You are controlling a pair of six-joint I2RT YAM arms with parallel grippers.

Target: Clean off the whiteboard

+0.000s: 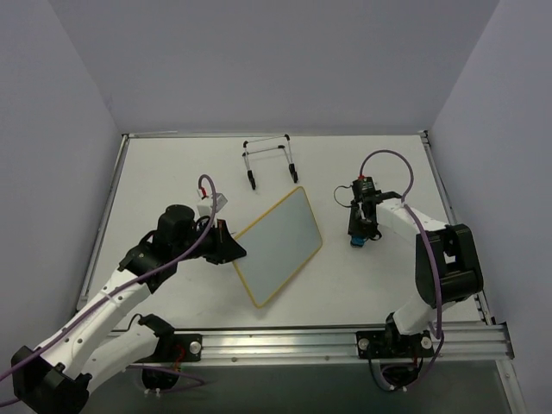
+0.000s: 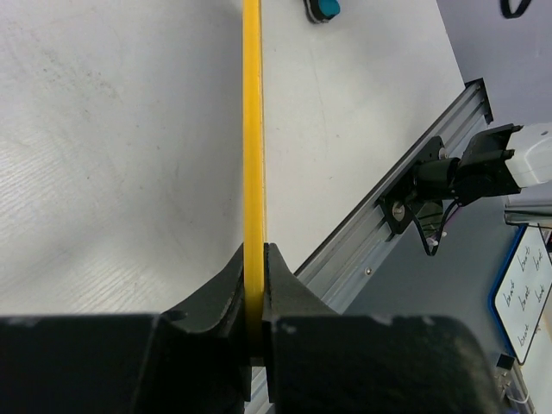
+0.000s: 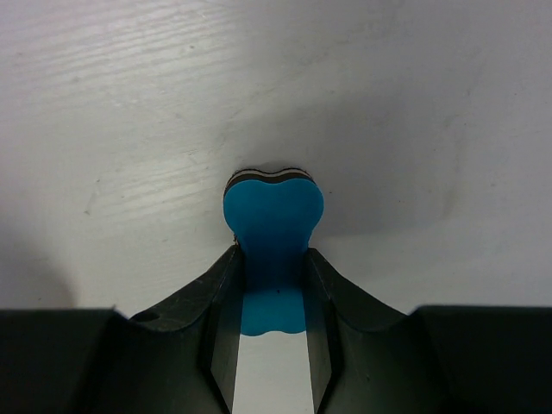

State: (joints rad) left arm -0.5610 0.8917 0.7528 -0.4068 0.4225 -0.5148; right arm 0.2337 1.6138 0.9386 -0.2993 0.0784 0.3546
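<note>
The whiteboard (image 1: 280,244), white with a tan-yellow frame, is held tilted above the middle of the table and its face looks blank. My left gripper (image 1: 231,250) is shut on its left edge. In the left wrist view the yellow frame edge (image 2: 252,129) runs straight up from between the closed jaws of the left gripper (image 2: 255,252). My right gripper (image 1: 358,235) is right of the board, pointing down at the table. It is shut on the narrow waist of the blue bone-shaped eraser (image 3: 273,224), which sits on the table. The eraser also shows in the left wrist view (image 2: 323,9).
A silver wire easel stand (image 1: 270,159) stands at the back of the table, behind the board. A metal rail (image 1: 345,341) runs along the near edge. Grey walls enclose the left, back and right sides.
</note>
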